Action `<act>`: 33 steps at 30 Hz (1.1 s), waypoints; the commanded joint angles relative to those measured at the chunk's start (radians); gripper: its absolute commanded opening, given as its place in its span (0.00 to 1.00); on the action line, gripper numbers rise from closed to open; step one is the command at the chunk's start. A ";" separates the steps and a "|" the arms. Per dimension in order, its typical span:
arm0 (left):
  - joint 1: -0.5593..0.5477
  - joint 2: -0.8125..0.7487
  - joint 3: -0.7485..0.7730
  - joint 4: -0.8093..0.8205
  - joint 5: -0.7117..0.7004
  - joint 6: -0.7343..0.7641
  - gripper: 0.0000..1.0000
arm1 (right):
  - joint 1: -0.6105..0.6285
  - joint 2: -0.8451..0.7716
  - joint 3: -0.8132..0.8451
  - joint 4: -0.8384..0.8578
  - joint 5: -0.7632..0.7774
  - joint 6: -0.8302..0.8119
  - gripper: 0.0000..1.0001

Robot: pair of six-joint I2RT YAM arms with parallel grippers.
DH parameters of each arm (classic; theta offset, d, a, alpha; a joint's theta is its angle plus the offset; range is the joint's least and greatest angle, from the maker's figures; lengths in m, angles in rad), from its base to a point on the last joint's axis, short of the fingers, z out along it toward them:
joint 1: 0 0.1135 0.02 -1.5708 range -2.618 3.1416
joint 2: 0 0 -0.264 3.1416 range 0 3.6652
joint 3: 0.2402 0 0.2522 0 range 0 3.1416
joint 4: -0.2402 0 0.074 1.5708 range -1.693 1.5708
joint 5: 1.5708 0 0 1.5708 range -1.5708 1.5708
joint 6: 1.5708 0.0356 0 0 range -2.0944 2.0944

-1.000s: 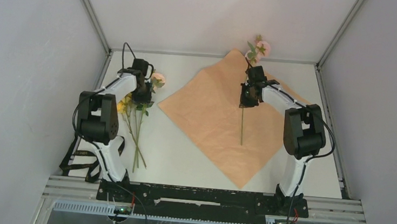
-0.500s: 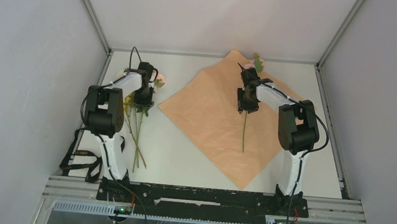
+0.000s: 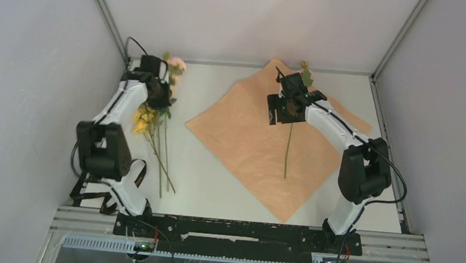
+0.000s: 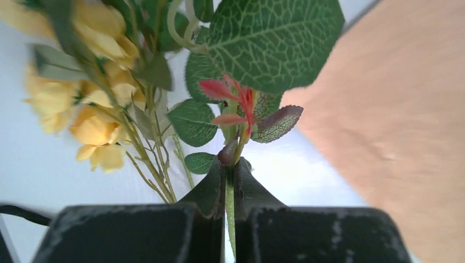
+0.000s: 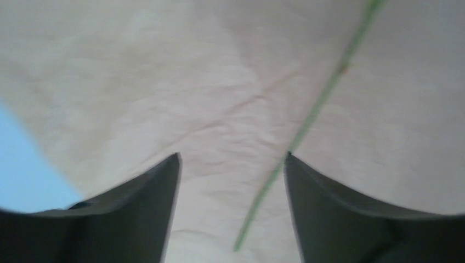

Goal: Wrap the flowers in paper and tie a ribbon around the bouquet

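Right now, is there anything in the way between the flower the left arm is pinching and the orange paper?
No, nothing visible. The left fingers pinch one flower stem, and only bare table lies between it and the paper. A second flower already lies on it.

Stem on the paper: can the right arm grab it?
Probably yes. The right gripper hangs open just over the stem, which lies bare on the paper, with nothing in between.
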 commanded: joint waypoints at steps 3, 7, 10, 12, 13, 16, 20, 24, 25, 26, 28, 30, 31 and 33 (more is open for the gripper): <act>0.021 -0.373 0.031 0.160 0.361 -0.135 0.00 | 0.195 -0.186 -0.048 0.270 -0.350 -0.053 0.99; -0.014 -0.455 -0.019 0.282 0.519 -0.272 0.00 | 0.335 -0.194 -0.048 0.556 -0.532 0.021 1.00; -0.074 -0.478 -0.030 0.313 0.533 -0.311 0.00 | 0.400 -0.151 -0.047 0.775 -0.568 0.147 1.00; -0.106 -0.481 -0.029 0.317 0.544 -0.323 0.00 | 0.413 -0.108 -0.036 0.853 -0.563 0.221 1.00; -0.118 -0.481 -0.029 0.319 0.551 -0.332 0.00 | 0.418 -0.087 -0.019 0.853 -0.542 0.240 1.00; -0.129 -0.484 -0.032 0.332 0.597 -0.369 0.00 | 0.423 -0.022 0.044 0.792 -0.437 0.250 0.95; -0.127 -0.497 -0.048 0.351 0.623 -0.389 0.00 | 0.404 0.002 0.048 0.762 -0.411 0.283 0.65; -0.107 -0.482 -0.067 0.332 0.554 -0.350 0.00 | 0.378 -0.037 -0.002 0.737 -0.367 0.302 0.00; -0.102 -0.470 -0.059 0.300 0.501 -0.324 0.12 | 0.365 -0.054 -0.018 0.719 -0.343 0.297 0.00; -0.096 -0.450 -0.044 0.251 0.441 -0.274 0.33 | 0.339 -0.069 -0.034 0.671 -0.306 0.295 0.00; -0.078 -0.400 -0.015 0.138 0.268 -0.191 0.64 | 0.283 -0.087 -0.055 0.575 -0.243 0.289 0.00; -0.039 -0.348 -0.025 0.085 0.123 -0.156 0.69 | 0.238 -0.076 -0.055 0.460 -0.118 0.239 0.00; 0.004 -0.324 -0.047 0.082 0.079 -0.163 0.69 | 0.220 -0.055 -0.052 0.404 -0.044 0.198 0.00; 0.079 -0.281 -0.100 0.103 0.048 -0.195 0.69 | 0.184 -0.011 -0.042 0.319 0.073 0.153 0.00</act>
